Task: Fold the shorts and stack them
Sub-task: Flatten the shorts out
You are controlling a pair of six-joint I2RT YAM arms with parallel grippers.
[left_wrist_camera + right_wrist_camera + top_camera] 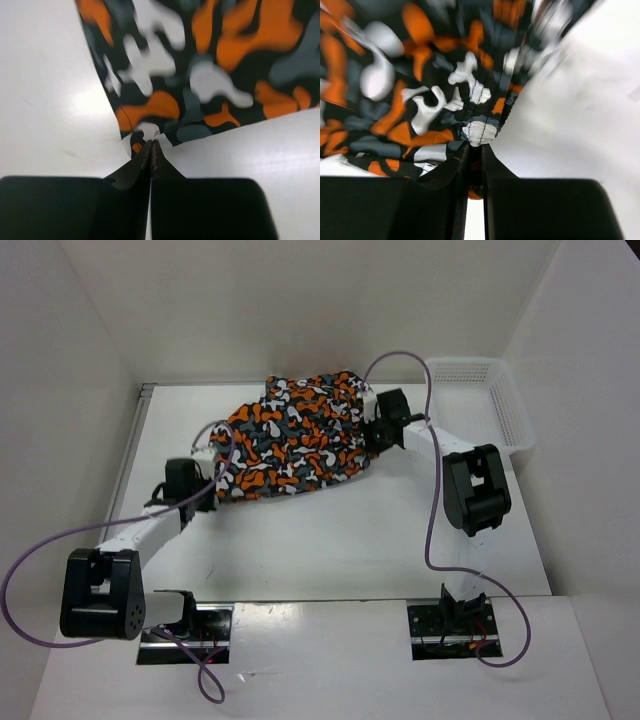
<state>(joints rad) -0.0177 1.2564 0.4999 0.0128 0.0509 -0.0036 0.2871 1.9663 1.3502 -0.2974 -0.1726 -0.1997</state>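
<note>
The shorts [295, 440] lie rumpled on the tabletop [330, 540], to the left of the white basket [510, 410]; the right jaws are pinched on the gathered edge nearest the basket; the left jaws are closed tight on the corner farthest from the basket.

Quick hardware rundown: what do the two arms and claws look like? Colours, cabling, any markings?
Both arms match. The left arm and right arm have white tube links joined by boxy black joint housings. A purple cable loops loosely along each arm down to its base. The left claw and right claw have slim, tapering black fingers. No markings are visible.
</note>
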